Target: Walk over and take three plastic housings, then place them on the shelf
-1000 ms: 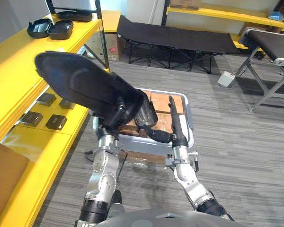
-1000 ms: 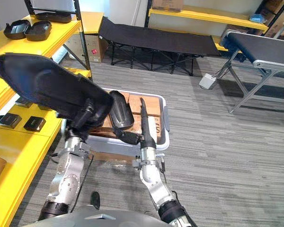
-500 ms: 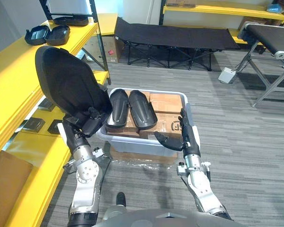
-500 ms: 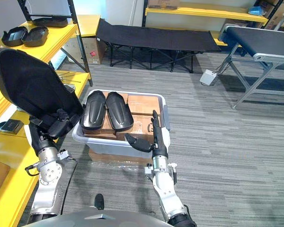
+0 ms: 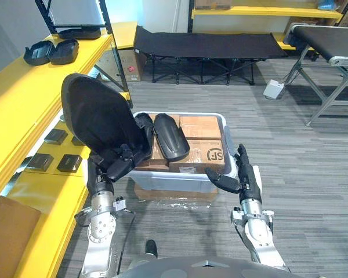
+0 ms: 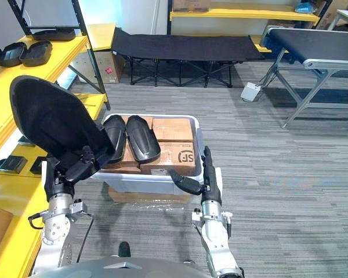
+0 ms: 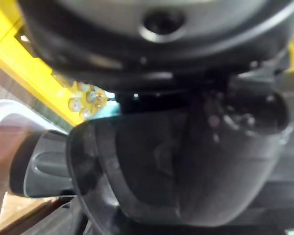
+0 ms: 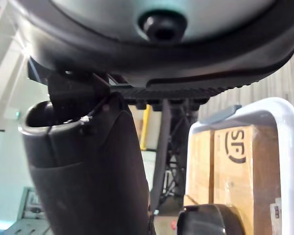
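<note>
**A:** Housing [image 5: 95,121], the big black one: where is it?

**B:** In the left hand [image 5: 117,167], raised roughly upright over the near left corner of the bin [image 5: 180,176]. The fingers are curled round its lower edge, gripping it.

**A:** And the right hand [image 5: 242,174]?

**B:** Just beside the bin's near right corner. It stands upright with the fingers straight and together and the thumb spread toward the bin, holding nothing. I cannot tell whether the thumb touches the rim.

**A:** What's in the bin?

**B:** Two more housings [image 5: 170,136] lie side by side, domed side up, on cardboard boxes [image 5: 200,145]. The left one is partly hidden behind the held housing. The bin sits on a flat carton [image 5: 174,193] on the grey floor [image 5: 290,150].

**A:** The shelf?

**B:** The yellow shelf [image 5: 11,92] runs along the robot's left. On its upper level, well apart from the hand, a pair of black shells [image 5: 49,52] lie touching each other, with a third shell [image 5: 84,33] beyond them. On the lower level are small black blocks [image 5: 69,164], near the held housing.

**A:** Anything else?

**B:** A black cot [image 5: 203,43] stands beyond the bin, and a conveyor [image 5: 330,46] is at the far right.
</note>
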Motion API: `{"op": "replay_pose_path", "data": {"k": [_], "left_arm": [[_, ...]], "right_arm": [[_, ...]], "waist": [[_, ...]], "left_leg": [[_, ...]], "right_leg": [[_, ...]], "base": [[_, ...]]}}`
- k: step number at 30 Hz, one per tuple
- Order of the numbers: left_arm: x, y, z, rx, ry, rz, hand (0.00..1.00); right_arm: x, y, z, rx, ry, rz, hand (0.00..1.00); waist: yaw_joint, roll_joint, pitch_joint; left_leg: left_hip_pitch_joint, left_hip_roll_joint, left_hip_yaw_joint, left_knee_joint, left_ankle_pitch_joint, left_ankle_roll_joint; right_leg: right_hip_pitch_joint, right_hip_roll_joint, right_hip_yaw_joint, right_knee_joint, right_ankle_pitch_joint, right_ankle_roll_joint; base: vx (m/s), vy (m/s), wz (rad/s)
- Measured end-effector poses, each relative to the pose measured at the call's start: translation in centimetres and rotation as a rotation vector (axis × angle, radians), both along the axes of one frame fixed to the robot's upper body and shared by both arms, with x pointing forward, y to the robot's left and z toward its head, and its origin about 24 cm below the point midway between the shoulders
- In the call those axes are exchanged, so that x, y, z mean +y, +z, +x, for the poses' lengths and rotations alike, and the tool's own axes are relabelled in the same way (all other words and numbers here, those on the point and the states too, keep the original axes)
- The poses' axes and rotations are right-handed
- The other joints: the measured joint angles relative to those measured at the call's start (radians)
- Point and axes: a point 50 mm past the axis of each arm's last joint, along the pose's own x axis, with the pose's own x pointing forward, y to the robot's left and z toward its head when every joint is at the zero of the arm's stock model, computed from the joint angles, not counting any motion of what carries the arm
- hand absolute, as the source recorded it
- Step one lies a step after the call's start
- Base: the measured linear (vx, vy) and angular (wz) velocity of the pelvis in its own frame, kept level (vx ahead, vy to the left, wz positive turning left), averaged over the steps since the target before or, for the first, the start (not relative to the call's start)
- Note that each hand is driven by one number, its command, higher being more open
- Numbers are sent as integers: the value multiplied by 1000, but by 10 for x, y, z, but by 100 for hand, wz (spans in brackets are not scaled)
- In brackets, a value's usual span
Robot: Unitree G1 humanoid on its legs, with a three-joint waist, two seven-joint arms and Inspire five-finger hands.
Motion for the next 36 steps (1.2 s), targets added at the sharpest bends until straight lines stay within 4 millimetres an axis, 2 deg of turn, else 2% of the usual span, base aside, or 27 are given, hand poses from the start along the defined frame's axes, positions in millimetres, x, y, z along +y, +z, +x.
{"op": "replay_pose_path", "data": {"k": [5,7,9,12,13,15,16,17,18,22,25,26,27,32,36], "left_arm": [[0,19,-6,-99,-29,-28,0],[-1,29,-9,-155,-56,-46,0],[0,44,-14,-233,-81,-56,0],[2,55,-18,-301,-119,-71,0],[4,57,-21,-313,-122,-73,0],[2,59,-20,-329,-184,-73,0],[0,59,-19,-330,-213,-73,0],[-5,59,-19,-332,-268,-69,0],[-5,59,-20,-329,-294,-71,0],[-1,58,-21,-329,-293,-79,0],[-7,59,-19,-335,-376,-78,0],[-11,60,-17,-338,-431,-81,0],[-16,60,-15,-341,-484,-78,0],[-27,61,-13,-356,-554,-93,0],[-30,63,-11,-365,-568,-98,0]], "right_arm": [[15,5,3,-14,95,111,100],[22,8,6,-28,132,136,100],[32,15,14,-55,195,191,100],[37,22,21,-88,236,206,100],[37,24,23,-95,244,204,100],[32,26,24,-108,223,194,100],[26,26,24,-108,208,181,100],[17,27,25,-110,186,155,100],[15,28,27,-116,182,149,100],[29,39,38,-164,257,164,100],[30,41,39,-175,264,168,100],[30,41,39,-177,255,168,100],[29,42,38,-181,244,169,100],[31,43,36,-185,269,136,100],[32,42,34,-177,302,136,100]], "waist": [[9,1,2],[29,3,5],[49,6,8],[69,21,19],[73,25,18],[52,36,28],[51,44,32],[64,59,44],[83,52,49],[82,48,60],[66,45,64],[48,44,69],[45,46,74],[55,49,79],[57,35,89]], "left_leg": [[-3,-8,-37,0,-2,1],[-5,-12,-63,0,1,-1],[-24,-18,-128,0,11,-2],[-57,-28,-196,0,28,1],[-76,-25,-180,0,27,5],[-119,2,-21,18,22,30],[-133,13,24,31,28,38],[-141,27,76,47,50,48],[-138,3,72,41,52,49],[-104,-38,89,5,56,62],[-109,-51,59,4,58,69],[-111,-62,28,1,64,75],[-111,-71,9,0,70,80],[-128,-78,-30,1,94,74],[-139,-88,-69,4,111,78]], "right_leg": [[18,-3,-35,2,-5,3],[34,-3,-63,1,-12,6],[56,1,-128,3,-25,5],[73,2,-222,20,-40,13],[83,1,-253,22,-41,18],[117,1,-383,23,-39,23],[123,-1,-412,34,-40,24],[127,-9,-437,61,-54,36],[127,-40,-434,87,-80,53],[124,-88,-405,123,-106,54],[106,-76,-315,147,-152,37],[105,-61,-268,160,-179,35],[105,-62,-266,181,-198,39],[105,-56,-293,222,-220,45],[97,-54,-257,266,-247,42]], "base": [[-3,3,20],[-2,-11,45],[-11,-43,83],[-18,-38,92],[-12,-14,127],[13,1,167],[11,59,144],[0,100,94],[4,105,65],[-8,119,-1],[-30,41,27],[-74,-12,69],[-67,-16,68],[-17,-25,30],[-20,-34,35]]}}
